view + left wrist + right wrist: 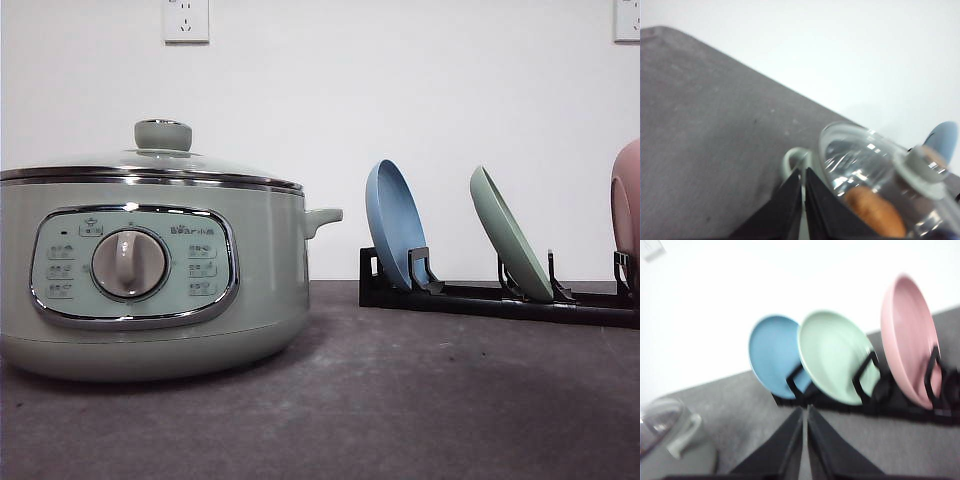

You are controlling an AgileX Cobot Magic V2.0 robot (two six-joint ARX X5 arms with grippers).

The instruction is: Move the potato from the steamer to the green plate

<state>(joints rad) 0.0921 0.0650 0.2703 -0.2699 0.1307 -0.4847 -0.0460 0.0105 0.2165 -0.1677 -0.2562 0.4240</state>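
1. Left pincer [803, 200] clenched, fingers pressed together, nothing between them; hovering above the tabletop [705, 140].
2. Right pincer [805, 440] likewise clenched and empty, aimed toward the rack [900, 407].
3. Potato [875, 212] close beside the left pincer, lying inside the steamer [150, 270], seen through the glass lid [860, 160]. Lid seated, knob [922, 167] beyond the potato.
4. Steamer side handle [792, 160] just ahead of the left fingertips.
5. Green plate [835, 357] straight ahead of the right pincer, standing tilted in the rack between blue plate [772, 355] and pink plate [907, 337].
6. Handling, judged: potato likely firm, moderately heavy, skin smooth and possibly slick with steam; lumpy oval, so best gripped across the narrow middle, fingers on opposite flanks, not the tapered ends.
7. Lid probably glass, fragile, to be taken by the knob only. Plate likely light and stiff, prone to slipping off a rim grip.
8. Not yet done: lid off, plate laid flat.
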